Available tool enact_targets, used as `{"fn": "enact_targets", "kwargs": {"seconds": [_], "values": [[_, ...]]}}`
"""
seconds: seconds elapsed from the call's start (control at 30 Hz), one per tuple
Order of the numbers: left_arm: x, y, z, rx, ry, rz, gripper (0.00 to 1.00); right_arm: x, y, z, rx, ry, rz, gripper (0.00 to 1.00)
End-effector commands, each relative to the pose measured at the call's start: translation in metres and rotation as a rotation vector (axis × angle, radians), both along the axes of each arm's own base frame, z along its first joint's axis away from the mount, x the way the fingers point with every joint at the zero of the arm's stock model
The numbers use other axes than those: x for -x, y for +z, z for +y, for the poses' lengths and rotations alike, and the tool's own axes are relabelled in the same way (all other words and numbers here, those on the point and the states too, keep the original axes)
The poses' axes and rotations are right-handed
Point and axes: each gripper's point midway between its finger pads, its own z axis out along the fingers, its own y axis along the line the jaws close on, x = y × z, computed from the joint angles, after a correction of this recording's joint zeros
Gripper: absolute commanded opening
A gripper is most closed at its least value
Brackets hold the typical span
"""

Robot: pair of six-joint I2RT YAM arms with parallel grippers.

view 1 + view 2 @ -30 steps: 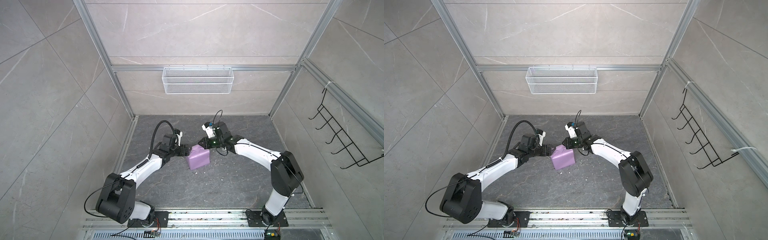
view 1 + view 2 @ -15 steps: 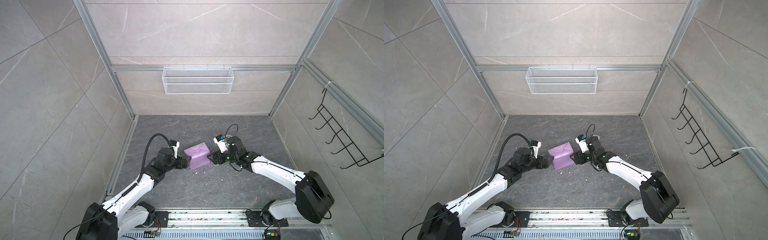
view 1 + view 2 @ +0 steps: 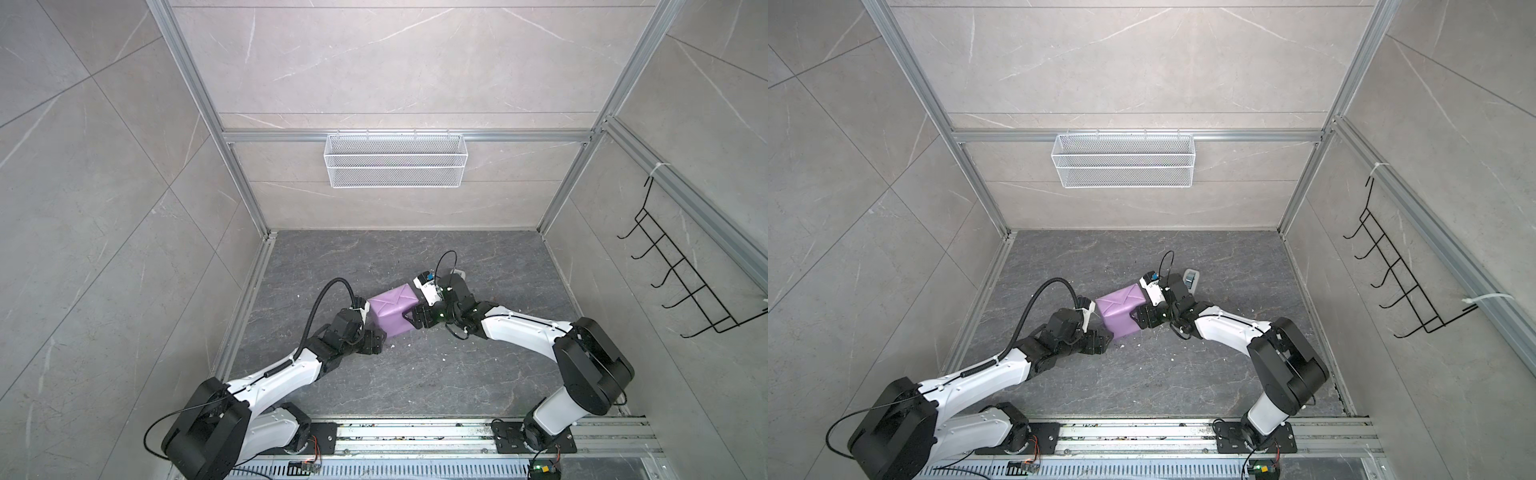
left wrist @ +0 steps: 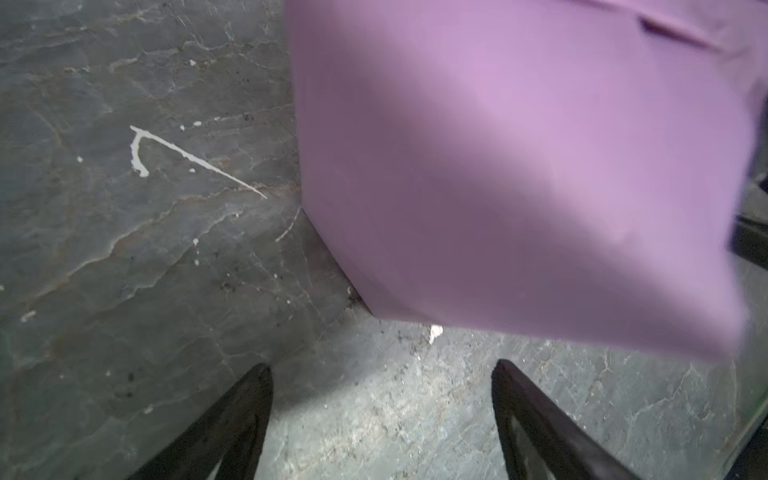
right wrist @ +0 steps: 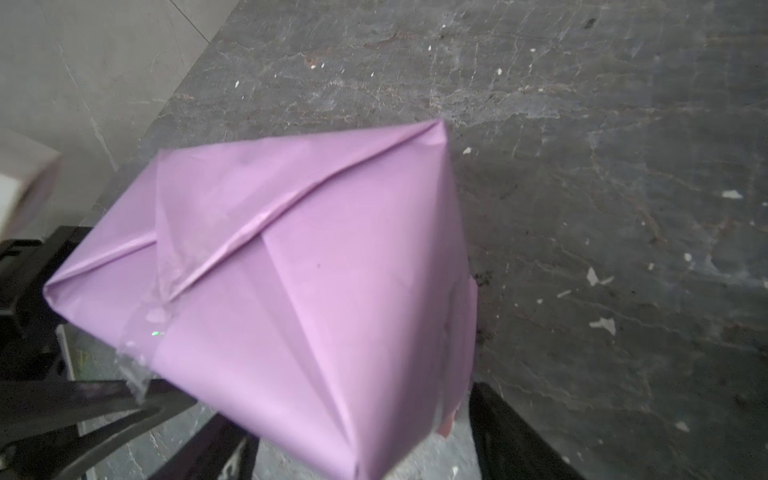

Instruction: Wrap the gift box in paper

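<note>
Table: dark grey veined stone table [image 3: 415, 382], walled by pale tiled panels in aluminium framing.
Arms: white-and-black left arm [image 3: 274, 378] and white-and-black right arm [image 3: 523, 336] extend from the near rail to the parcel, one at each side of it.
Basket: white wire-mesh basket [image 3: 395, 160] hangs on the back wall, well apart from the work.
Rack: black wire hook rack [image 3: 681, 282] is on the right wall.
Paper: lilac-purple wrapping paper [image 3: 392, 309] is folded shut into a blocky parcel standing on the table between the two tools. Diagonal envelope folds cross its top face.
Gift box: wholly hidden inside the paper.
Left tool: left tool [image 4: 381, 368] sits low by the parcel's near-left corner, fingers spread wide over bare table, gripping nothing and just short of the paper.
Right tool: right tool [image 3: 409, 323] is at the parcel's right side, fingers spread wide with a lower corner of the parcel between them. Contact cannot be told.
In the way: the right wrist's housing overlaps the parcel's far-right corner in both top views.
Device: small grey-white handheld device [image 3: 1191, 277] lies just behind the right arm, partly hidden by it.
Tape: clear tape strip [image 5: 137, 361] sticks to one parcel edge.
Scraps: small white scraps [image 5: 603, 325] dot the table around the parcel.
</note>
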Motion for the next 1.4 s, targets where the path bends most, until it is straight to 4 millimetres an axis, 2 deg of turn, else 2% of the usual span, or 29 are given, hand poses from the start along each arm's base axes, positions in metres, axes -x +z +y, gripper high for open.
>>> {"fn": "enact_targets", "kwargs": {"seconds": [0.0,0.2,0.3,0.4,0.53,0.67,0.8,0.9,1.07,1.23,1.37], "values": [[-0.039,0.042,-0.011,0.094,0.022,-0.098,0.82,-0.020,0.016,0.013,-0.026,-0.039,0.001,0.78],[-0.071,0.058,-0.008,0.159,0.070,-0.089,0.81,-0.051,0.020,0.018,0.010,-0.122,0.031,0.76],[-0.084,0.069,-0.001,0.235,0.112,-0.083,0.81,-0.063,0.023,0.013,0.002,-0.165,0.036,0.77],[-0.097,0.070,0.008,0.302,0.165,-0.039,0.83,-0.074,0.023,0.009,-0.039,-0.191,0.075,0.81],[-0.118,0.060,0.011,0.302,0.222,0.019,0.85,-0.092,0.019,0.019,-0.108,-0.197,0.147,0.82],[-0.143,0.040,0.019,0.282,0.299,0.076,0.85,-0.119,0.006,0.025,-0.163,-0.238,0.202,0.83],[-0.157,0.020,0.026,0.238,0.351,0.104,0.85,-0.133,-0.007,0.046,-0.224,-0.182,0.274,0.83],[-0.156,0.012,0.021,0.254,0.335,0.123,0.84,-0.130,-0.013,0.061,-0.272,-0.124,0.332,0.79],[-0.142,0.015,-0.004,0.296,0.221,0.142,0.83,-0.108,-0.018,0.058,-0.300,-0.095,0.367,0.71],[-0.119,0.013,-0.031,0.327,0.112,0.194,0.81,-0.068,-0.012,0.045,-0.351,-0.068,0.400,0.64],[-0.097,0.011,-0.038,0.341,0.089,0.213,0.81,-0.022,-0.013,0.016,-0.339,-0.100,0.405,0.65]]}}
